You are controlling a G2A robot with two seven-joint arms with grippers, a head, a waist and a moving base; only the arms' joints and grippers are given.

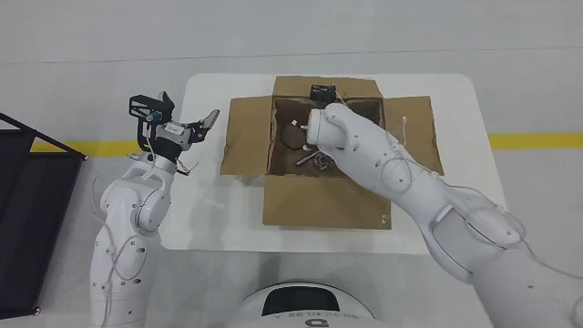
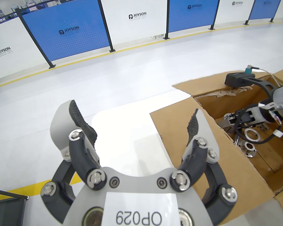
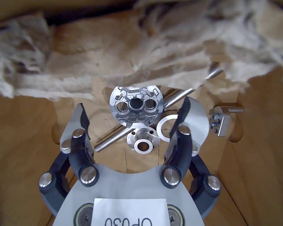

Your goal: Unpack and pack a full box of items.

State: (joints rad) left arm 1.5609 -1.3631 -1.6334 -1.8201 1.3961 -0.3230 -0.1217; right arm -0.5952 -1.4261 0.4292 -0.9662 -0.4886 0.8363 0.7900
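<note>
An open cardboard box [image 1: 246, 137] stands in the middle of the white table [image 1: 205, 223], flaps spread. My right arm [image 1: 364, 150] goes down into it. The right gripper [image 3: 133, 102] is open just above the box floor, its fingers either side of a slotted metal disc [image 3: 135, 105]. Under the disc lies a steel rod [image 3: 113, 137]. Beside it sit a flanged hub [image 3: 143, 142], a flat ring [image 3: 163, 128] and a small metal block [image 3: 220, 121]. My left gripper [image 2: 133, 106] [image 1: 189, 111] is open and holds nothing, hanging over the table's left edge beside the box [image 2: 186, 130].
Torn brown cardboard hangs along the box's rim. The box walls stand close around the right gripper. A black rack [image 1: 27, 210] stands on the floor left of the table. Bare tabletop lies left of and in front of the box.
</note>
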